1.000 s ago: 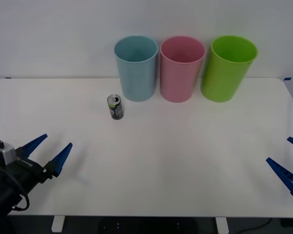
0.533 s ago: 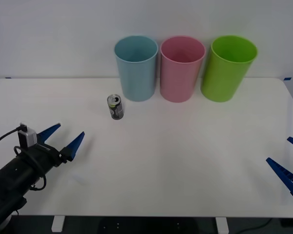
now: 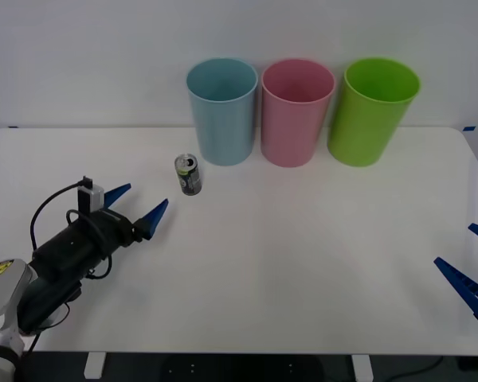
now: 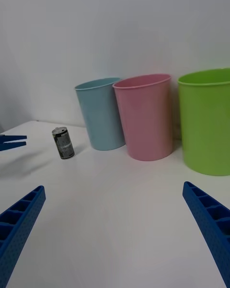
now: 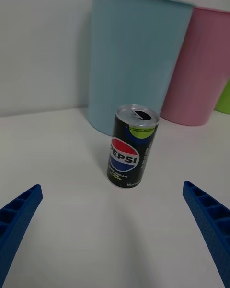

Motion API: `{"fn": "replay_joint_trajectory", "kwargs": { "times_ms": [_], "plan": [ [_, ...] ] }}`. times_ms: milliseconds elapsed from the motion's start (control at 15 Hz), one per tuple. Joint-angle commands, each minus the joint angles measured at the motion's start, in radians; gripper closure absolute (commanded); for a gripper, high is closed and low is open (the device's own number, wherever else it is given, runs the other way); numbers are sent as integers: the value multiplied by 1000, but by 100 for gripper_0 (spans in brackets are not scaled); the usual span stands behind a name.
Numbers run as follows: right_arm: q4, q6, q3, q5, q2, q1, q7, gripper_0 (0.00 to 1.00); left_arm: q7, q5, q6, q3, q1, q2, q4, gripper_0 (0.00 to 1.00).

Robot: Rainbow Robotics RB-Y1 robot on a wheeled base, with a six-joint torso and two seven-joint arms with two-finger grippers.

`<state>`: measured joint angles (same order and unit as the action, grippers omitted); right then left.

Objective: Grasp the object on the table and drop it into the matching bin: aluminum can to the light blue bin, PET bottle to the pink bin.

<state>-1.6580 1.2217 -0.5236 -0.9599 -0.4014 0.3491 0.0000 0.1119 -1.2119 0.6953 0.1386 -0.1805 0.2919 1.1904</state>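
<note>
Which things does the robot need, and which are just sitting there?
Needed:
can
light blue bin
left claw, open and aimed at the can

Just sitting there:
pink bin
lime green bin
right claw, open at the table edge

One can (image 3: 189,175) stands on one table (image 3: 303,263), left of centre. Three bins line the far edge: one light blue (image 3: 222,111) at left, one pink (image 3: 295,112) in the middle, one green (image 3: 372,111) at right. Two grippers: left (image 3: 136,203), right (image 3: 472,255)
</note>
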Motion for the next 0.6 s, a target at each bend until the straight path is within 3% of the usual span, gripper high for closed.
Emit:
{"fn": "replay_joint_trajectory", "kwargs": {
  "times_ms": [67, 600],
  "plan": [
    [0, 0, 0, 0, 0, 0, 0, 0, 55, 0, -3, -19, -89, 0, -112, 0],
    [0, 0, 0, 0, 0, 0, 0, 0, 88, -28, -76, -42, -218, -51, -242, 0]
  ]
}}
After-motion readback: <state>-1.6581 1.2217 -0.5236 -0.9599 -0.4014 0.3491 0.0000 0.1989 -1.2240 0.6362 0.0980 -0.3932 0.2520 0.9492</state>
